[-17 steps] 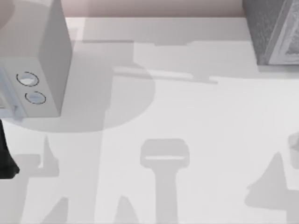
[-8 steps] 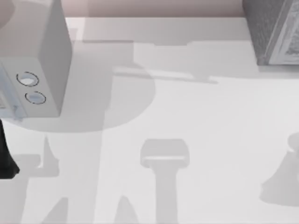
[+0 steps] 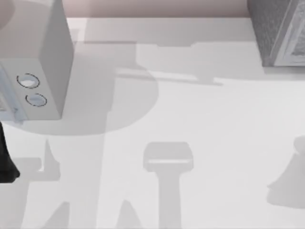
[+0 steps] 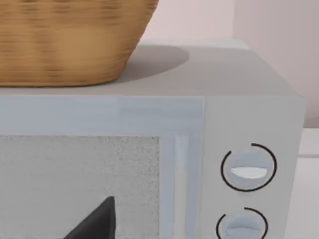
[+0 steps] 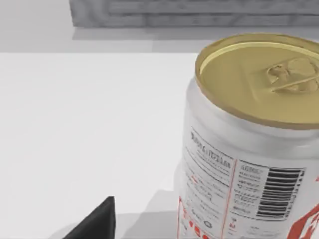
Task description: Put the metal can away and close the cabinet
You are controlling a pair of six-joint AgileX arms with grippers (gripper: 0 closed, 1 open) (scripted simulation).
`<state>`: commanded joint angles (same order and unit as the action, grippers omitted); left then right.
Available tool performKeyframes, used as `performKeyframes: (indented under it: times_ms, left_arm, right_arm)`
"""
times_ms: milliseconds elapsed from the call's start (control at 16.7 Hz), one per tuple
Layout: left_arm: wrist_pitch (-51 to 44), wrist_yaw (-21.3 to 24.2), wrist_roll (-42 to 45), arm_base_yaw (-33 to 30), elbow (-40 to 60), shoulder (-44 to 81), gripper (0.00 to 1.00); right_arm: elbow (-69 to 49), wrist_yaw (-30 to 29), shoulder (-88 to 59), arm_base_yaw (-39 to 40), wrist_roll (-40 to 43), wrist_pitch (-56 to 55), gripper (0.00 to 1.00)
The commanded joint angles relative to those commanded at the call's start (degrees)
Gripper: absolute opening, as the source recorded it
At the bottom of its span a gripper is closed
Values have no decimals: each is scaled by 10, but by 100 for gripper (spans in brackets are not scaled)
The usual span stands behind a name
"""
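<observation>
The metal can (image 5: 249,144) stands upright on the white table, close in front of my right wrist camera. It has a gold lid with a pull tab and a white printed label with a barcode. A dark tip of my right gripper (image 5: 97,221) is beside the can and a little apart from it. Beyond the can is the cabinet (image 5: 174,12), dark grey and speckled. In the top view the cabinet (image 3: 276,28) stands at the back right corner, seen only partly. My left arm (image 3: 5,157) is at the left edge, with its gripper (image 4: 97,221) facing the pale grey box.
A smooth pale grey box (image 3: 43,62) with two round rings stands at the back left. A woven basket (image 4: 70,40) sits on top of it. The white table (image 3: 214,124) stretches between this box and the cabinet, crossed by arm shadows.
The shadow at the table's right edge has slid to the right. The left arm has not moved.
</observation>
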<state>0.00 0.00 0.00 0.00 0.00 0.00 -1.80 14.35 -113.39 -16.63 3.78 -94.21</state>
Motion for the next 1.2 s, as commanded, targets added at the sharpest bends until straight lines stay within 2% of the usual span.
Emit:
performKeyframes:
  times_ms: [360, 660, 1200]
  left_arm:
    - [0, 0, 0, 0, 0, 0, 100]
    - [0, 0, 0, 0, 0, 0, 100]
    - [0, 0, 0, 0, 0, 0, 100]
  right_arm:
    - [-111, -34, -62, 34, -10, 43, 100]
    - [-121, -38, -68, 38, -12, 49, 100]
    - [-121, -38, -68, 38, -12, 49, 32]
